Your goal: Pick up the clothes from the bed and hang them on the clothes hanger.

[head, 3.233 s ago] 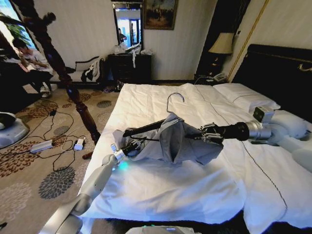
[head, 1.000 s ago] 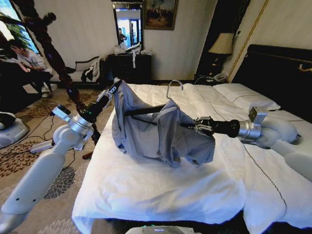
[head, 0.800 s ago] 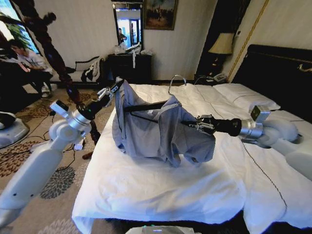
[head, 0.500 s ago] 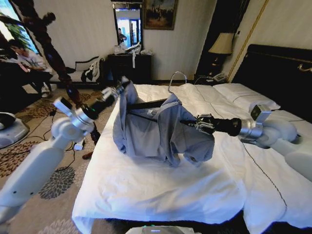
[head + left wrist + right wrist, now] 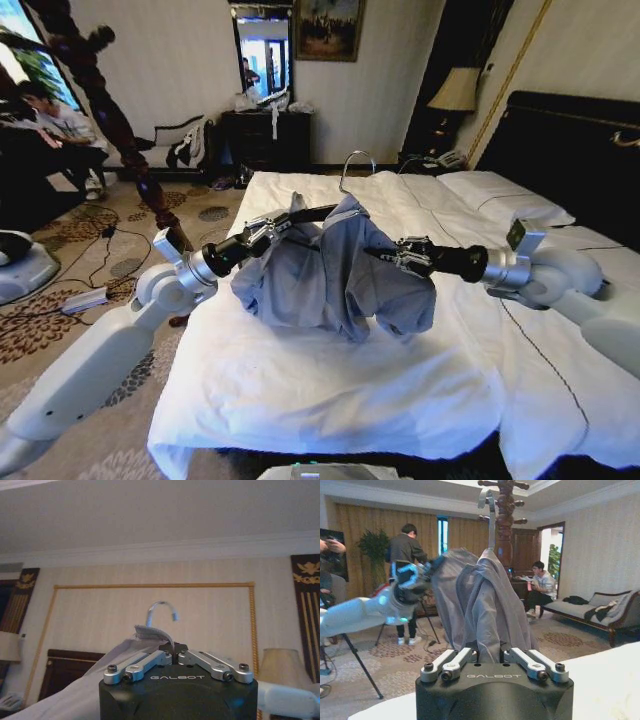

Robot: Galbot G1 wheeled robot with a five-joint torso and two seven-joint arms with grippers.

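Note:
The clothes (image 5: 320,272), a pale blue-grey shirt, hang draped over the clothes hanger above the white bed (image 5: 330,390). The hanger's silvery hook (image 5: 352,160) sticks up above the fabric, and one dark hanger arm (image 5: 312,212) shows. My left gripper (image 5: 262,232) is shut on the shirt's edge at the hanger's left end; the left wrist view shows its fingers (image 5: 150,661) pinching cloth below the hook (image 5: 161,611). My right gripper (image 5: 400,255) is shut on the hanger's right end through the shirt (image 5: 485,605), under the hook (image 5: 490,510).
The bed has pillows (image 5: 505,195) and a dark headboard (image 5: 575,150) at the right. A carved wooden coat stand (image 5: 110,110) rises left of the bed over patterned carpet with cables (image 5: 110,290). A dresser (image 5: 265,135) stands against the far wall.
My left gripper has risen from its low spot at the bed's left edge and moved in toward the hanger, carrying the shirt's edge. The right gripper has barely moved.

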